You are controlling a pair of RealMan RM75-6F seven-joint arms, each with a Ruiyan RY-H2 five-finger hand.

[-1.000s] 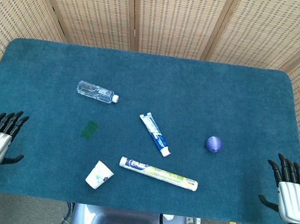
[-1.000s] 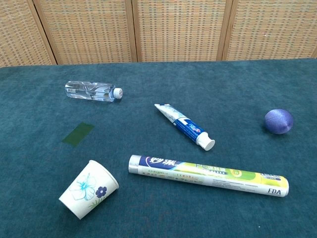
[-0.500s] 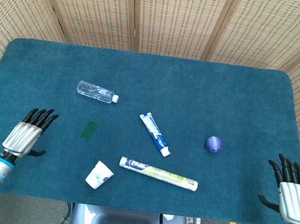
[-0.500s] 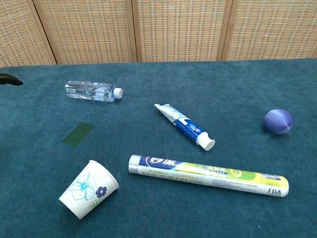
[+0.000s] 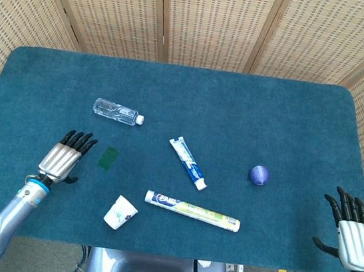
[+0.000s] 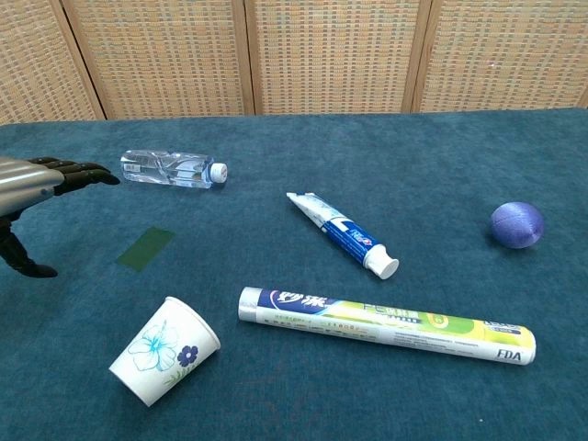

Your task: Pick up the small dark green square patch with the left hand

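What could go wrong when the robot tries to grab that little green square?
The green patch lies flat on the table cloth, so the left hand may struggle to get fingers under it and just push it along. The paper cup lies on its side nearby and could be knocked and roll away. The water bottle beyond could also get bumped.
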